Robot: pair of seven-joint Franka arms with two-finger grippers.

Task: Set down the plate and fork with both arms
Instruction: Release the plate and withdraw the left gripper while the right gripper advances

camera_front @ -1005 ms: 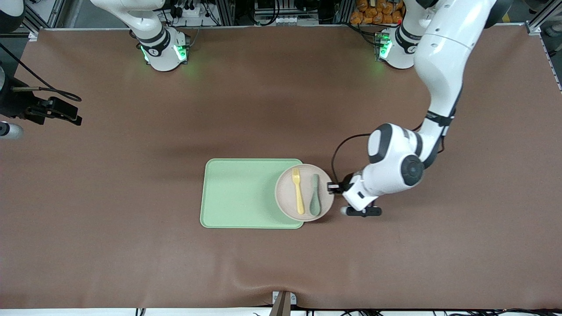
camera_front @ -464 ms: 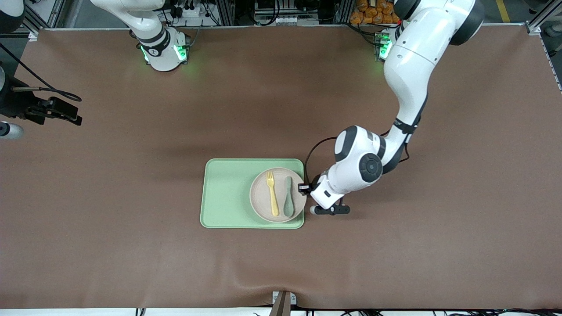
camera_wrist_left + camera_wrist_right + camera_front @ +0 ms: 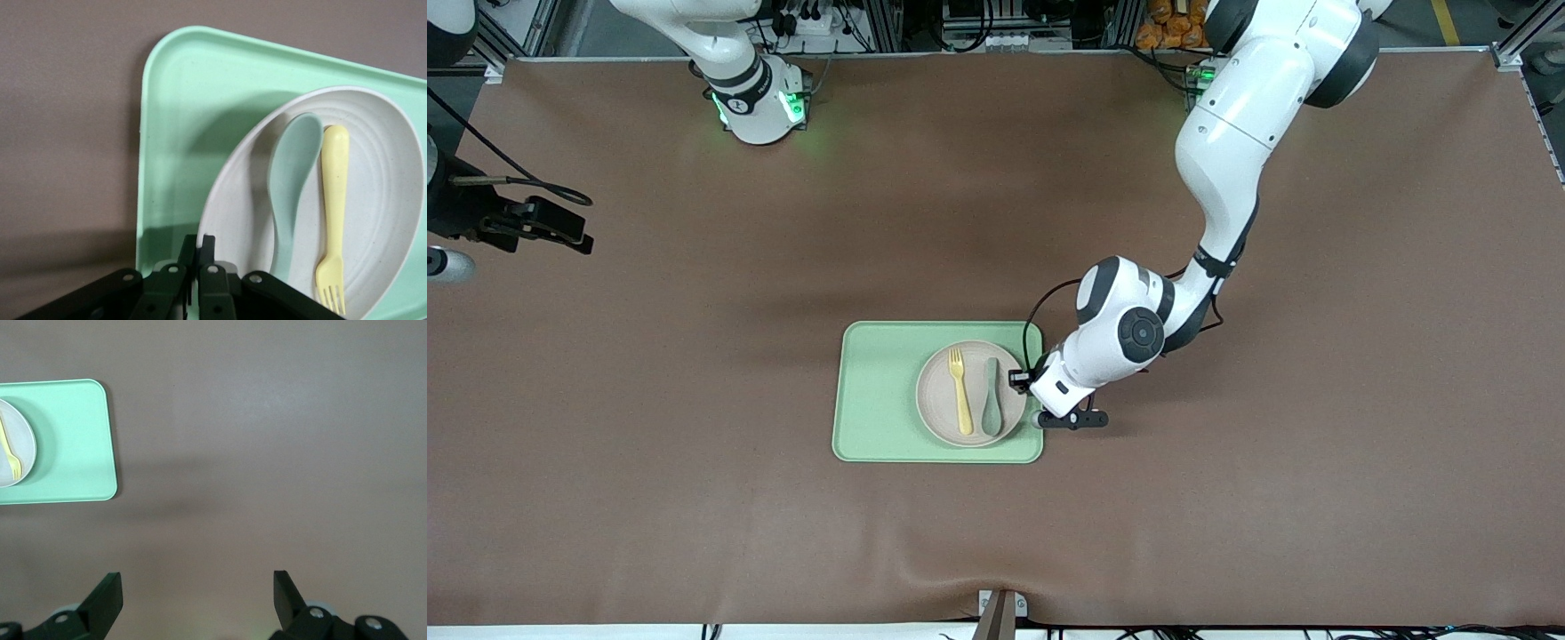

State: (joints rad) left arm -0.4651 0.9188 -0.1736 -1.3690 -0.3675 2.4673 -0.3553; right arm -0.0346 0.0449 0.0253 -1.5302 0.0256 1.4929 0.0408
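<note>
- We are seeing a pale beige plate (image 3: pixel 938 396) with faint speckles.
- We are noting a pale yellow fork (image 3: pixel 959 391) and a grey-green spoon (image 3: pixel 991 411).
- We are looking at a light green tray (image 3: pixel 880 391) on a brown table (image 3: pixel 694 489).

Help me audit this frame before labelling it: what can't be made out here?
- Left gripper: in the front view the wrist covers it; whether the plate rests on the tray or hangs above is unclear.
- Fork: the wrist view's edge cuts off its tines.
- Right gripper: outside the front view; waits open over bare table.
</note>
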